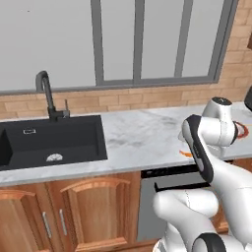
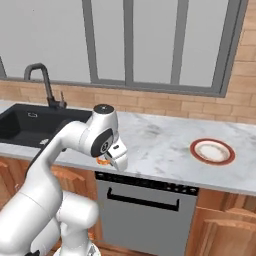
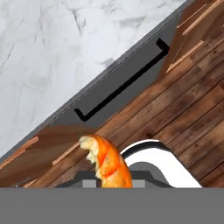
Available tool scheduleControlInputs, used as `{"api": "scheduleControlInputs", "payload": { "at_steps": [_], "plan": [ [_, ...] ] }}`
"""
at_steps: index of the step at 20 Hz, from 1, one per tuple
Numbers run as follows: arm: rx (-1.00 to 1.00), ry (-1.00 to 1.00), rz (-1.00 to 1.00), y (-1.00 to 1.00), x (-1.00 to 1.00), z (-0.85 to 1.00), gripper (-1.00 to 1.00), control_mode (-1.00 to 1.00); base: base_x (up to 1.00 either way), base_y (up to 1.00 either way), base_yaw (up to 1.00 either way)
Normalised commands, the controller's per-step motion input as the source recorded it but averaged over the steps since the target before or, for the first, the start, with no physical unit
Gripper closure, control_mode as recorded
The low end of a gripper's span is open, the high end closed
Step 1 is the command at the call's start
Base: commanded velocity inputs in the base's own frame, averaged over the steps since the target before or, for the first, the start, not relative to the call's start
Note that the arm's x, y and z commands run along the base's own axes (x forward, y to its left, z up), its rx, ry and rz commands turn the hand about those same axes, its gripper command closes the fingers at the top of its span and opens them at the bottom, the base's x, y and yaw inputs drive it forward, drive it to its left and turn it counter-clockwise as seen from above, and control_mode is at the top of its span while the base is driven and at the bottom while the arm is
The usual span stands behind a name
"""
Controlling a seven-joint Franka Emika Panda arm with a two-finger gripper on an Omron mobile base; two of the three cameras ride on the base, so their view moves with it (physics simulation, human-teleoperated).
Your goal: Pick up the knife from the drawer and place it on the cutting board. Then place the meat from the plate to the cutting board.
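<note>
the gripper [image 2: 116, 159] has its jaws clenched on the meat [image 3: 107, 162], carrying it above the front edge of the marble surface [image 2: 160, 140], well apart from the plate [image 2: 212, 151], which sits bare, presumably for transfer to the board.

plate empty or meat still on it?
Empty: the plate shows a bare white centre; the meat sits at the gripper, over the counter edge.

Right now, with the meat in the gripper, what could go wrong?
1. The curved orange-red meat hangs from the gripper at the white marble counter's front edge, over the brown wood floor; a slip may drop it there.
2. The red-rimmed round plate stands bare, and no board is in sight, so the carry could be long.
</note>
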Motion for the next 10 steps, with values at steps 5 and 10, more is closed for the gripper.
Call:
{"api": "scheduleControlInputs", "payload": {
  "at_steps": [5,10],
  "plan": [
    [0.00,0.00,0.00,0.00,0.00,0.00,1.00,1.00,-0.12,1.00,0.00],
    [0.00,0.00,0.00,0.00,0.00,0.00,1.00,1.00,-0.09,1.00,0.00]
  ]
}}
